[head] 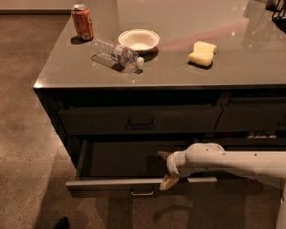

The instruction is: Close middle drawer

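One drawer stands open: the middle drawer [124, 160], wide and dark grey with a low flat front, lighter side walls and a dark inner floor, is pulled well out from the cabinet under the worktop [257, 66]. A small metal bar handle [142, 192] sits at the centre of its front.

The white, rounded robot arm [238, 161] reaches in from the right. Its pincer [165, 170] is at the drawer's front edge, right of the handle. The two tan fingers [168, 181] are spread apart and hold nothing; the lower one lies against the top of the front panel, and the upper one is over the drawer's inside.

Above it, the upper drawer [95, 120], equally wide and dark, is shut.

On the glossy grey worktop stand a red drinks can [82, 22] near the left rear corner and a white round bowl [139, 39]. A clear plastic bottle [117, 55] lies on its side just in front of the bowl, and a yellow sponge [202, 53] rests further right, well apart from them.
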`<state>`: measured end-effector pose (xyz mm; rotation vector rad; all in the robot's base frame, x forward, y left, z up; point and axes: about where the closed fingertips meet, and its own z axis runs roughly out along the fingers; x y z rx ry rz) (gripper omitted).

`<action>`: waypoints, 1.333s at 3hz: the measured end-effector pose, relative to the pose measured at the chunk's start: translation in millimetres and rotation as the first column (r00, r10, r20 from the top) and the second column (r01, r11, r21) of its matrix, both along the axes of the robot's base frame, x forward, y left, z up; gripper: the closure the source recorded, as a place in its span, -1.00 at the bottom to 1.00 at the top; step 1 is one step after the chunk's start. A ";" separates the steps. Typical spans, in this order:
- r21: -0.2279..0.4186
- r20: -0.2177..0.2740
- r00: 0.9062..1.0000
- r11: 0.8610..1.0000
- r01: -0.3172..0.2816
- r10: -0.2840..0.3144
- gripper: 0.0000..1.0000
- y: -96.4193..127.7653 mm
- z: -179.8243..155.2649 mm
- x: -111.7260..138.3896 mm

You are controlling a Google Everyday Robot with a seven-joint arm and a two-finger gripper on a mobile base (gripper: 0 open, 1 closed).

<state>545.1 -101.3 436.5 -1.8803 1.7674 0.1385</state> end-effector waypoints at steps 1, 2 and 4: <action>0.004 -0.008 1.000 1.000 0.015 -0.015 -0.64 -1.5 1.6 16.7; 0.020 -0.007 1.000 0.999 0.028 -0.028 -0.64 -5.4 8.5 23.6; 0.134 -0.086 0.996 0.991 0.023 -0.011 -0.63 -39.2 51.2 -43.6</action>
